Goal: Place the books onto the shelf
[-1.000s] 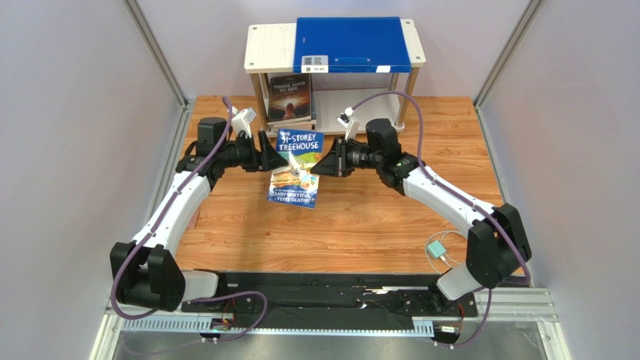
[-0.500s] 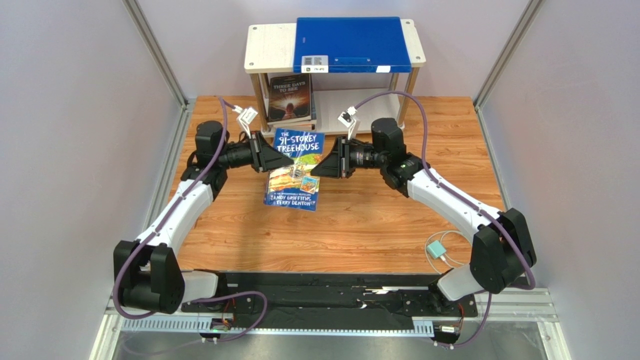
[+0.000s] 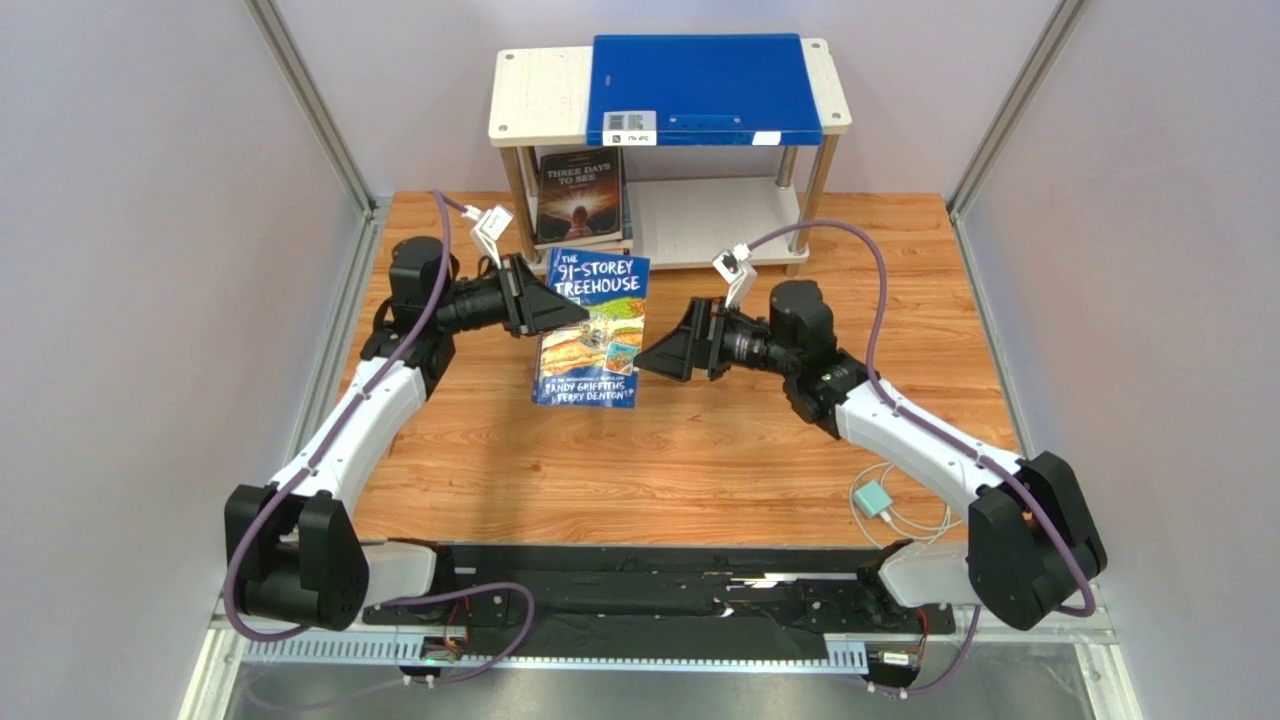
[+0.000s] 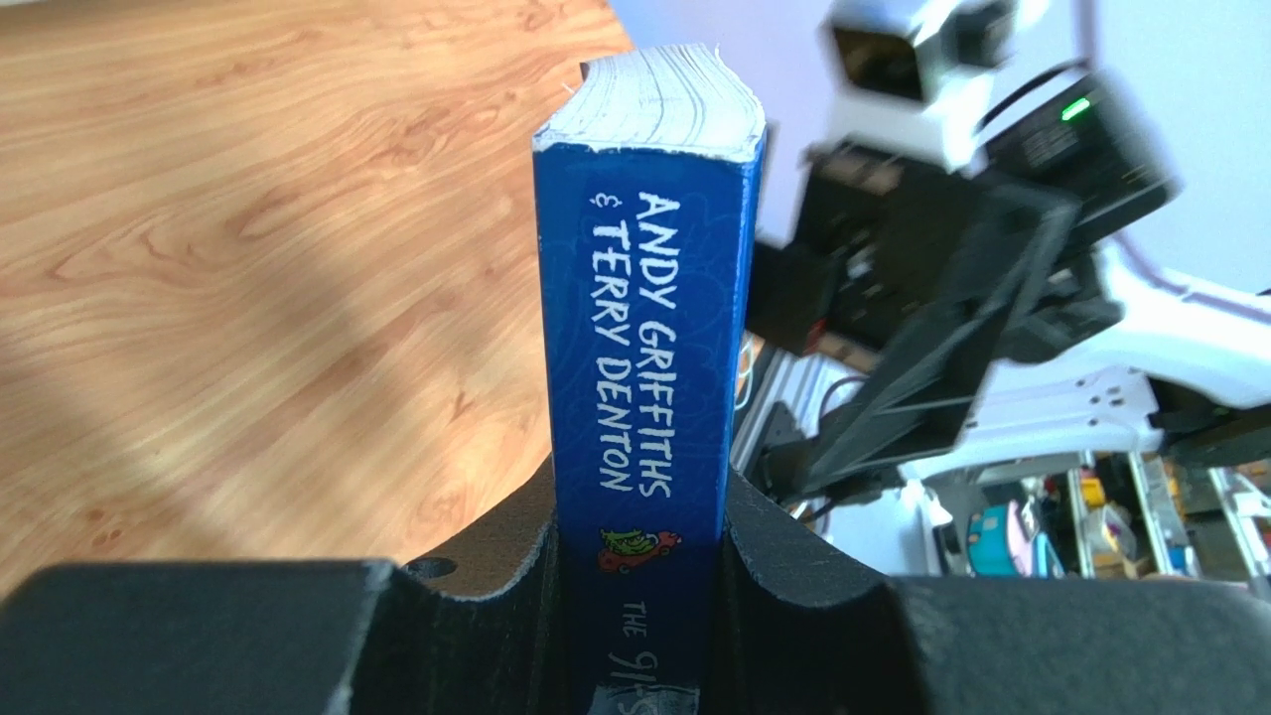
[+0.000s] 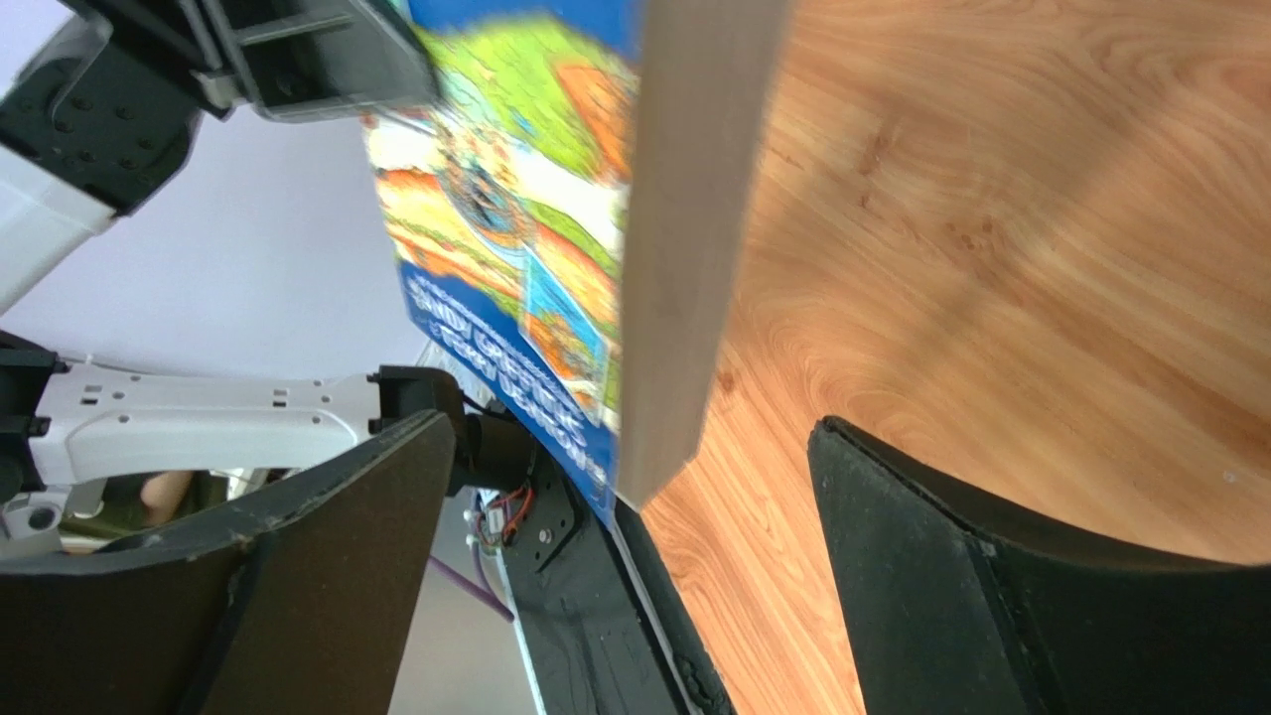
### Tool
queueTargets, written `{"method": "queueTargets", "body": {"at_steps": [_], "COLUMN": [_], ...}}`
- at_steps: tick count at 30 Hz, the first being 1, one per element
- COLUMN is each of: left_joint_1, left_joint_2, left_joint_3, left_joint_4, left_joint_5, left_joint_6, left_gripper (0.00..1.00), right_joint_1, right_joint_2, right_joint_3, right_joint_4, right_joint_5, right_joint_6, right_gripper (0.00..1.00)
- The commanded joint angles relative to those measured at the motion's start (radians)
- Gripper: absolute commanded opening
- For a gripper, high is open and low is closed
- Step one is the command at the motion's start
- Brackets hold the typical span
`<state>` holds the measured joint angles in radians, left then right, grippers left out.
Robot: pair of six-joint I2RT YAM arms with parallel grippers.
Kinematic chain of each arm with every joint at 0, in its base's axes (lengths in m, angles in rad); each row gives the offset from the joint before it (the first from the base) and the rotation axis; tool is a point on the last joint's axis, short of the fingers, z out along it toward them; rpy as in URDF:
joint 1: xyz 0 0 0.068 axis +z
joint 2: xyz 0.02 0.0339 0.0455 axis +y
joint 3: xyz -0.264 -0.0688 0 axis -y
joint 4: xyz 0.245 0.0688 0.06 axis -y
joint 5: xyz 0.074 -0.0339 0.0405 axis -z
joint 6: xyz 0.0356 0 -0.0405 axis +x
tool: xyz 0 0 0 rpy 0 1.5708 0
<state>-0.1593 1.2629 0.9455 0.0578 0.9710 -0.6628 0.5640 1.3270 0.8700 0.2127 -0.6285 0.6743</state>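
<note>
Now the right pincer (image 3: 672,344) has sprung open and backed off, leaving the blue book (image 3: 591,330) clamped in the left pincer (image 3: 544,306). Next, likely, the shelf (image 3: 538,93).

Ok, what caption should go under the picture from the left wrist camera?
Left gripper squeezes a blue book, spine facing the camera, wooden table behind.

The blue book (image 3: 591,330) before the shelf (image 3: 534,93) reads "91-Storey Treehouse", its spine (image 4: 645,373) "Andy Griffiths & Terry Denton"; the dark book (image 3: 582,195) inside the shelf, "Three Days to See".
</note>
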Motion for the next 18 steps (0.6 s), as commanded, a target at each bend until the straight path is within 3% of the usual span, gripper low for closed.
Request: {"method": "queueTargets", "body": {"at_steps": [1, 7, 18], "left_joint_1": [-0.003, -0.003, -0.003], "left_joint_2": [-0.048, -0.013, 0.001], "left_joint_3": [0.062, 0.041, 0.032], "left_joint_4": [0.198, 0.378, 0.387], "left_joint_5": [0.015, 0.034, 0.026], "left_joint_6": [-0.129, -0.265, -0.279], "left_gripper": [0.0, 0.0, 0.0], "right_joint_1": [-0.001, 0.03, 0.088], "right_joint_2": [-0.006, 0.009, 0.103], "right_joint_3": [-0.114, -0.195, -0.098], "right_joint_4": [0.255, 0.41, 0.499], "right_joint_5": [0.019, 0.05, 0.026], "right_joint_6": [0.134, 0.226, 0.315], "right_gripper": [0.96, 0.96, 0.91]}}
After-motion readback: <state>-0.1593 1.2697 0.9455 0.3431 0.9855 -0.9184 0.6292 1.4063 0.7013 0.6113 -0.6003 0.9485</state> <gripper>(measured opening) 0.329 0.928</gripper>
